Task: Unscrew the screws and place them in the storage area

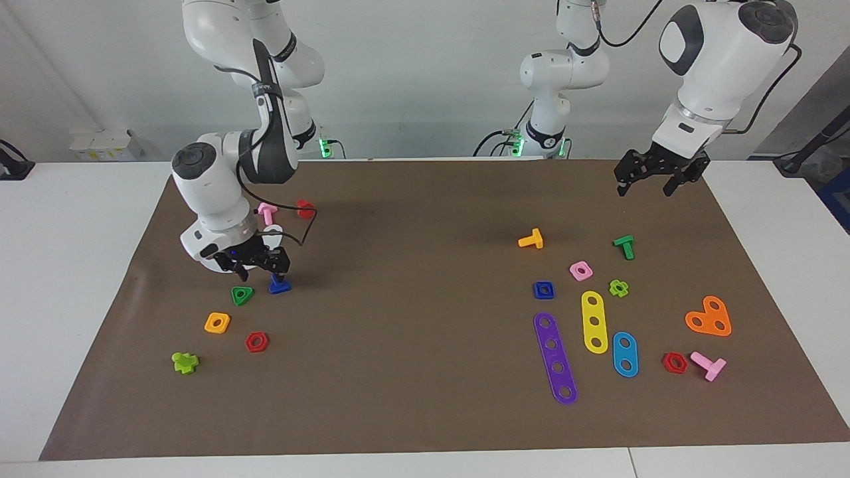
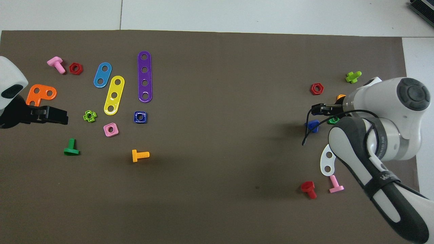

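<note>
A small royal-blue plastic toy bolt (image 1: pixel 279 285) with a flat triangular head lies on the brown paper mat (image 1: pixel 425 219) covering the white table (image 1: pixel 73 265), toward the right arm's end, just beside a green triangular plastic nut (image 1: pixel 242 295). In the facing view it lies tipped on its side, the short round shank slanting along the mat. The overhead view shows the blue head (image 2: pixel 312 125) and the shank from the side.

The right gripper (image 1: pixel 257 264) hangs just above the bolt, its fingers spread apart and holding nothing. The overhead view hides most of that gripper under the white arm; the facing view shows it whole.

The left gripper (image 1: pixel 653 174) waits high over the mat's left part at the left arm's end, fingers spread, empty.
</note>
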### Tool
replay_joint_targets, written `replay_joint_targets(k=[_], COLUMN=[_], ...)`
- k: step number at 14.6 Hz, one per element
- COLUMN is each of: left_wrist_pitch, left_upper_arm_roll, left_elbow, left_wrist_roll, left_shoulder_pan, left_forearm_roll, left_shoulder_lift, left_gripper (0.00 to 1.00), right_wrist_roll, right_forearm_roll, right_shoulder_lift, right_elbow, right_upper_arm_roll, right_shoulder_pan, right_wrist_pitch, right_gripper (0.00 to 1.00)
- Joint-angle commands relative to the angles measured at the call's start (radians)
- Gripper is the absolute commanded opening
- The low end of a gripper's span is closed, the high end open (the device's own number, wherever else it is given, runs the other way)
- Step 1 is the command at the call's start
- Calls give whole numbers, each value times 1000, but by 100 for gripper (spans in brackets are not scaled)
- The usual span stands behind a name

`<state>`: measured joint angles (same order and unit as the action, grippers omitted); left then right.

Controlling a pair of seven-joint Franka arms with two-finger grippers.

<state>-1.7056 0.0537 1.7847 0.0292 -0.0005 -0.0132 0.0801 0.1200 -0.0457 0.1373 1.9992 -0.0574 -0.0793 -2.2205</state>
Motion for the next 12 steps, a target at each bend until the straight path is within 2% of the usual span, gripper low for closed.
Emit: replay_joint_targets(k=[1, 4, 9, 10, 12], left_wrist_pitch=[-3, 14, 27, 44, 67], left_upper_arm_roll=[1, 1, 1, 1, 1], left_elbow=[-28, -73, -83, -105, -143], left_wrist_roll=[6, 6, 6, 6, 6], left_shoulder_pan=[8, 8, 10, 11, 10], left_forearm_roll=[-14, -11, -8, -8, -11], left_shoulder_lift=[1, -20, -36, -49, -82], left_gripper=[100, 100, 100, 100, 100], right_wrist_roll=[43, 50, 50, 50, 46], right_forearm_roll=[-6, -6, -6, -3, 12], right_shoulder_lift=[-47, -105, -139, -139, -148], right_elbow=[-106, -164, -406, -443, -447], right_upper_arm_roll=[4, 5, 5, 5, 8], right_shoulder_pan=[39, 61, 98, 99, 96], right_wrist_pitch=[132, 241, 621, 668, 683], right_gripper=[100, 100, 100, 100, 100])
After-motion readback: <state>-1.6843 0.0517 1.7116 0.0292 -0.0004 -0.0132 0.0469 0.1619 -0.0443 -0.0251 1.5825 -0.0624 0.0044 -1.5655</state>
